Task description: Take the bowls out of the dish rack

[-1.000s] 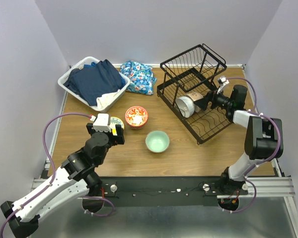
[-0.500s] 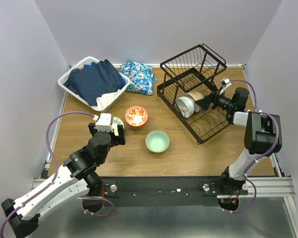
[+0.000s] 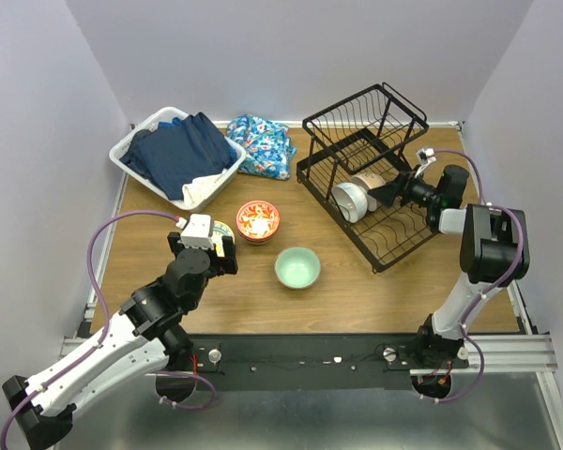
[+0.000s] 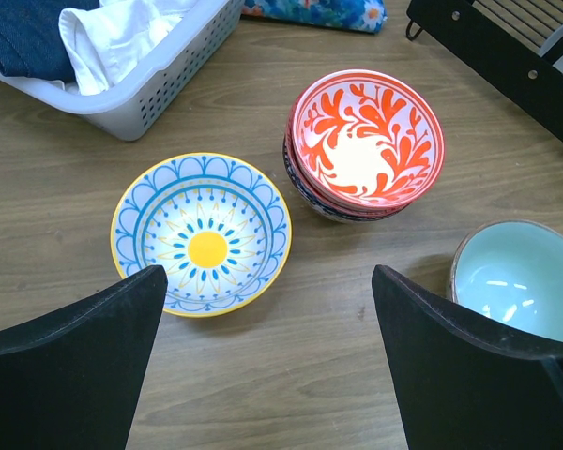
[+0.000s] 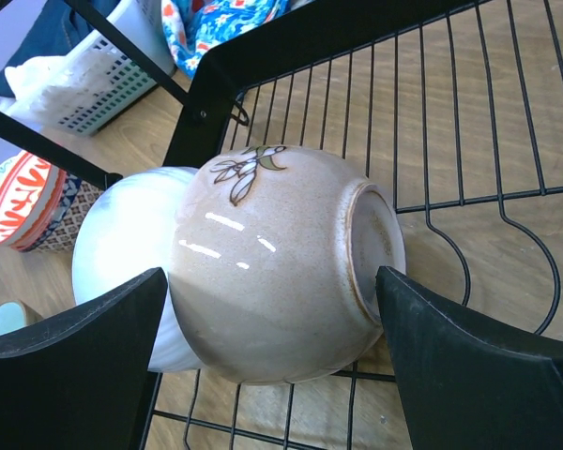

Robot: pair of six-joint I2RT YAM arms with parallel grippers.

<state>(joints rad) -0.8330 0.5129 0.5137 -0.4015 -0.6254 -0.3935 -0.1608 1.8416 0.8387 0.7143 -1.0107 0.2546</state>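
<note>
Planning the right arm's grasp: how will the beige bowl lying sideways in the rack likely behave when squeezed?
The beige bowl shows glossy highlights, so it probably slips easily. Lying on its rounded side beside the white bowl, it may roll on the dish rack wires. It looks ceramic: rigid, likely chippable.

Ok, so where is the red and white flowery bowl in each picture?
Top external: the red-orange floral ceramic bowl sits on the table, left of centre.
Left wrist: right of centre, near the top, stacked on another bowl.
Right wrist: only an edge shows at the far left.
Shared landmark: the white plastic laundry basket, which lies beyond the bowl in every view.
</note>
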